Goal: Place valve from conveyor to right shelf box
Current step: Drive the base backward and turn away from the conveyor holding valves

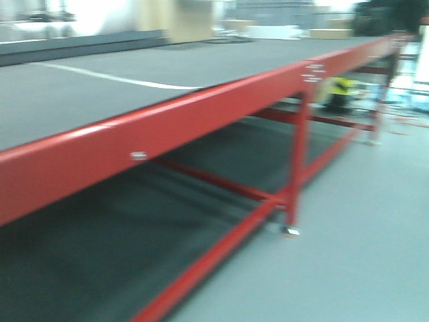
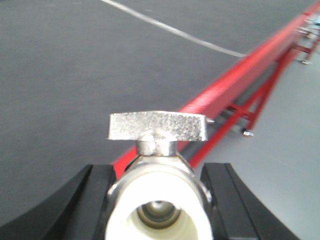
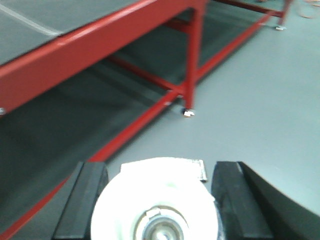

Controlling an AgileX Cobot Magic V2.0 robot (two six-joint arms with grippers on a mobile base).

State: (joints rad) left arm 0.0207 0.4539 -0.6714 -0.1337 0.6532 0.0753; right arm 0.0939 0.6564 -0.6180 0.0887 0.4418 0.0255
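Observation:
The conveyor [image 1: 100, 94] is a wide dark grey belt on a red frame [image 1: 201, 121], seen from its right side. My left gripper [image 2: 159, 200] is shut on a silver valve [image 2: 157, 165] with a flat metal handle and a white end; it hangs over the belt edge [image 2: 75, 75]. My right gripper [image 3: 159, 200] is shut on a second valve [image 3: 157, 200], seen white end on, held over the grey floor beside the conveyor frame [image 3: 90, 45]. No shelf box shows in any view. The grippers do not show in the front view.
A red conveyor leg [image 1: 297, 161] with a foot stands on the grey floor [image 1: 375, 235]. Red lower rails run under the belt. A white line [image 1: 114, 78] crosses the belt. Boxes and clutter are blurred at the far end [image 1: 268, 30].

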